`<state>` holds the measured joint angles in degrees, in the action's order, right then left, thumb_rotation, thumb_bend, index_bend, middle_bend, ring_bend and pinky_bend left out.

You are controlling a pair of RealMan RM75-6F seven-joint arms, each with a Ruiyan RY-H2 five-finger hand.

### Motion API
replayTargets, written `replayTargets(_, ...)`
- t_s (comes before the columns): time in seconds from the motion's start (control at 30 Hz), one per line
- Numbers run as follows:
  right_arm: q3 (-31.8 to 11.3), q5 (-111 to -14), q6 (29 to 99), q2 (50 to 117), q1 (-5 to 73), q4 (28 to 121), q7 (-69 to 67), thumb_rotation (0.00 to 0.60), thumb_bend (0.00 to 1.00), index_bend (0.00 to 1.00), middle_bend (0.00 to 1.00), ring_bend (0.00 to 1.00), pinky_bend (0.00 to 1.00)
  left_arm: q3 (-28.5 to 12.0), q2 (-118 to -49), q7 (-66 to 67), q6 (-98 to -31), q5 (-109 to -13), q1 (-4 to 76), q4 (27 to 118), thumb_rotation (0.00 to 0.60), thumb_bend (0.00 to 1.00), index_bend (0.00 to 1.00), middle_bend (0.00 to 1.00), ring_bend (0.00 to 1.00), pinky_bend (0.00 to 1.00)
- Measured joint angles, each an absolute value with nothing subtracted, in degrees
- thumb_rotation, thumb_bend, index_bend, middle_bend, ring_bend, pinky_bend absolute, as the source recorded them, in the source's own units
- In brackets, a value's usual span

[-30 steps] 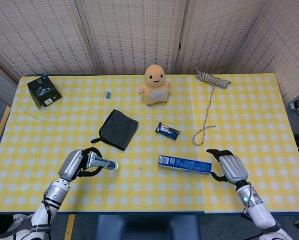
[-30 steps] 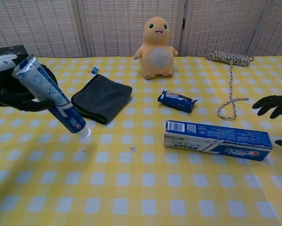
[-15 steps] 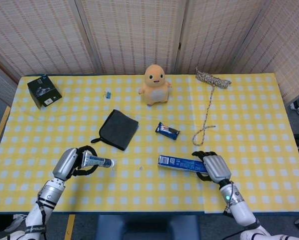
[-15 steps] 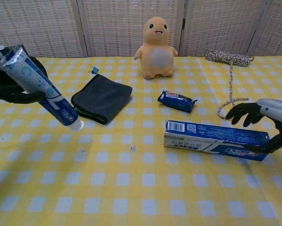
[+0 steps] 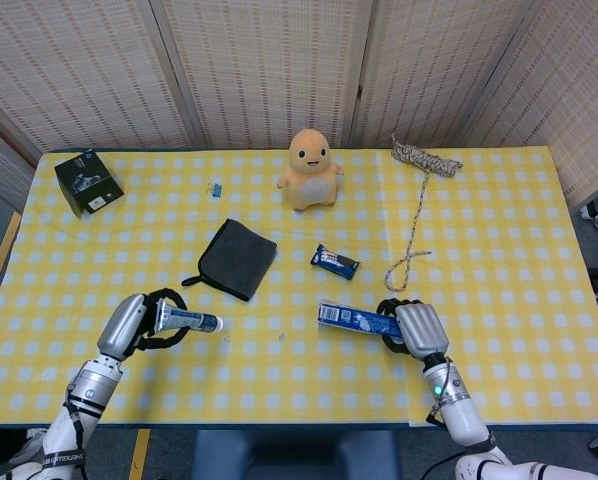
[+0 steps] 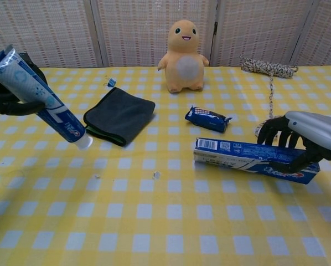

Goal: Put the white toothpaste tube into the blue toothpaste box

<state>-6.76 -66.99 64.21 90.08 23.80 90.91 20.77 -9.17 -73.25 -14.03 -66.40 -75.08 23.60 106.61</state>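
Observation:
My left hand [image 5: 129,322] [image 6: 5,94] holds the white toothpaste tube [image 5: 187,320] [image 6: 41,98] above the table at the front left, its cap end pointing right and down. The blue toothpaste box [image 5: 357,320] [image 6: 253,159] lies lengthwise at the front right of the yellow checked table [image 5: 279,380]. My right hand [image 5: 415,328] [image 6: 306,138] grips the box's right end, fingers over its far edge and thumb on the near side. In the chest view the box's right end looks slightly tilted.
A dark cloth pouch [image 5: 238,258], a small blue snack packet [image 5: 335,261], an orange plush toy [image 5: 309,168], a coiled rope [image 5: 419,190], a black box [image 5: 87,182] and a small clip [image 5: 217,188] lie further back. Two tiny white bits [image 6: 156,175] sit between the hands.
My right hand moved left from beside the box and closed on its right end, shifting the box a little. The left hand drew the tube slightly left and back.

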Motion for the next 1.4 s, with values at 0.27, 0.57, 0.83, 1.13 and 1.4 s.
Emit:
replayTargets(0.27,-6.9,-65.6,64.1,90.4,24.1,89.9,21.6,0.600,0.36,0.47,0.41,0.43,0.40,-9.0,-73.2,-13.8,-66.2,-74.9,23.7,106.6,0.600,0.57,0.97,1.00,1.00,1.00)
replayTargets(0.57,-6.8,-64.3,64.0,90.7,24.3,88.8,22.0,0.600,0.35,0.43,0.36,0.42,0.40,-9.0,-73.3,-13.9,-66.0,-74.7,23.8,106.2,0.600,0.57,0.97,1.00,1.00,1.00)
replayTargets(0.83,-6.9,-63.3,63.4,90.7,24.3,87.8,21.0,0.600,0.35,0.40,0.35,0.42,0.40,-9.0,-73.6,-13.7,-65.8,-74.4,24.0,105.6,0.600,0.57,0.97,1.00,1.00,1.00)
replayTargets(1.13,-6.8,-64.3,64.9,91.6,24.2,86.9,21.2,0.600,0.35,0.48,0.45,0.52,0.48,-9.1,-73.5,-14.0,-66.2,-74.4,23.9,105.7,0.600,0.57,0.97,1.00,1.00,1.00)
replayTargets(1.4,-5.9,-69.6,66.1,91.2,23.7,86.7,16.0,0.600,0.35,0.50,0.46,0.53,0.49,-9.9,-72.8,-14.6,-65.8,-73.3,24.1,106.8,0.600,0.57,0.97,1.00,1.00,1.00)
